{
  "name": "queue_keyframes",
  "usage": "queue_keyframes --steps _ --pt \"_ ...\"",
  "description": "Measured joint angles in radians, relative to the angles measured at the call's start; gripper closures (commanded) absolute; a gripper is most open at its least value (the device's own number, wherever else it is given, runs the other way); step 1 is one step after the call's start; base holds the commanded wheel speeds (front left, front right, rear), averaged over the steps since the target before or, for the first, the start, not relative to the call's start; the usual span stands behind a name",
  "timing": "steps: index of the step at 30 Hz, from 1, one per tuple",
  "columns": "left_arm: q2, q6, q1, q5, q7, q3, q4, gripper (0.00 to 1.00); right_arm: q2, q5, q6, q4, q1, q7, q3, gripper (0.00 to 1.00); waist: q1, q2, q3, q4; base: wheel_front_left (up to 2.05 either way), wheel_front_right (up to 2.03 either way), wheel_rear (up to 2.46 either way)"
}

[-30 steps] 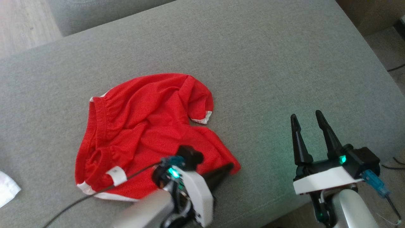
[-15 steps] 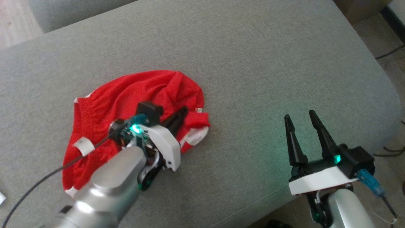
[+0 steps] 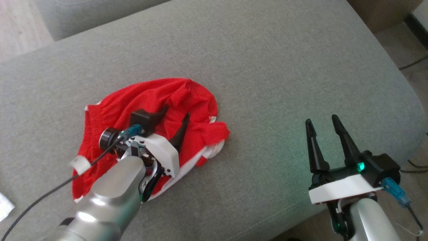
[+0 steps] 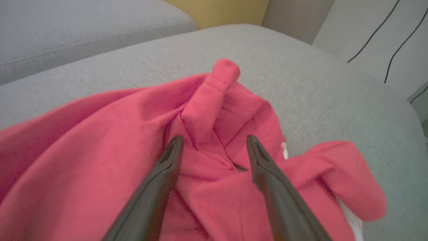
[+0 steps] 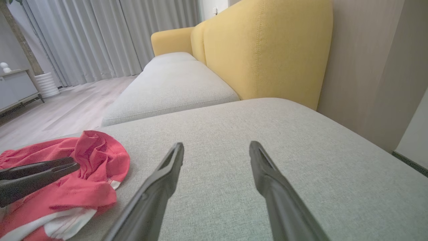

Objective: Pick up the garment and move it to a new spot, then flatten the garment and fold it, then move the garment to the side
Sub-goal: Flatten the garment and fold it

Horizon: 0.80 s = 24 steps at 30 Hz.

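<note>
The red garment with white trim lies crumpled on the grey sofa cushion, left of centre. One corner is folded over onto it. My left gripper hovers open just over the middle of the garment. In the left wrist view its fingers straddle a raised fold, with nothing held between them. My right gripper stands open over bare cushion well to the right of the garment. The right wrist view has the garment at its lower left, with the left gripper's fingers on it.
A white label on my left arm's cable shows over the garment's left. Something white lies at the far left edge. The cushion's rounded edge drops to floor with cables on the right. A yellow backrest and a second seat cushion stand behind.
My left gripper carried the garment's lower right corner up and over onto the garment, then opened and let it go. The head camera shifted slightly. The right gripper kept its place.
</note>
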<state>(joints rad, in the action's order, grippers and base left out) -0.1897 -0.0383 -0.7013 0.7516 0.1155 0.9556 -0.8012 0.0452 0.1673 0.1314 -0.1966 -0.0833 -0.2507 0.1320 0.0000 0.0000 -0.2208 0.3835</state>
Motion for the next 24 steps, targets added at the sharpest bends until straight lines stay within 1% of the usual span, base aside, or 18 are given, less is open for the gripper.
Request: queue_keyframes --steps 4,8,10,14,18,21,22,24 --pt "-0.009 0.009 0.029 0.021 0.037 -0.023 0.048 0.00 0.000 -0.002 0.000 -0.001 0.002 0.000 -0.013 0.00 0.0000 0.0000 0.024 -0.018 0.00 0.00 0.00" --pt "-0.027 0.022 0.067 0.023 0.038 -0.021 0.155 0.00 0.000 -0.012 0.000 -0.001 0.016 0.000 -0.021 0.00 -0.0001 0.0000 0.042 -0.038 0.00 0.00 0.00" --pt "-0.041 0.022 0.089 0.023 0.008 -0.005 0.231 0.00 0.000 -0.012 0.000 0.000 0.018 0.000 -0.021 0.00 -0.0001 0.0000 0.047 -0.047 0.00 0.00 0.00" --pt "-0.067 0.030 0.142 0.008 -0.078 0.066 0.412 0.00 0.000 -0.012 0.000 0.003 0.018 0.000 -0.021 0.00 -0.0001 0.0000 0.041 -0.057 0.00 0.00 0.00" --pt "-0.075 0.044 0.181 -0.009 -0.160 0.134 0.546 0.00 0.000 -0.012 0.000 0.006 0.017 0.000 -0.019 0.00 -0.0001 0.0000 0.023 -0.058 0.00 0.00 0.00" --pt "-0.081 0.066 0.179 -0.051 -0.197 0.173 0.564 0.00 0.000 -0.010 0.000 0.007 0.014 0.000 -0.011 0.00 -0.0001 0.0000 0.008 -0.052 0.00 0.00 0.00" --pt "-0.081 0.073 0.178 -0.054 -0.203 0.175 0.561 0.00 0.000 -0.010 0.000 0.007 0.013 0.000 -0.007 0.00 0.0000 0.0000 0.004 -0.049 0.00 0.00 0.00" --pt "-0.083 0.085 0.162 -0.098 -0.209 0.191 0.540 0.00 0.000 -0.008 0.000 0.010 0.011 0.000 -0.001 0.00 0.0000 0.0000 -0.004 -0.040 0.00 0.00 0.00"
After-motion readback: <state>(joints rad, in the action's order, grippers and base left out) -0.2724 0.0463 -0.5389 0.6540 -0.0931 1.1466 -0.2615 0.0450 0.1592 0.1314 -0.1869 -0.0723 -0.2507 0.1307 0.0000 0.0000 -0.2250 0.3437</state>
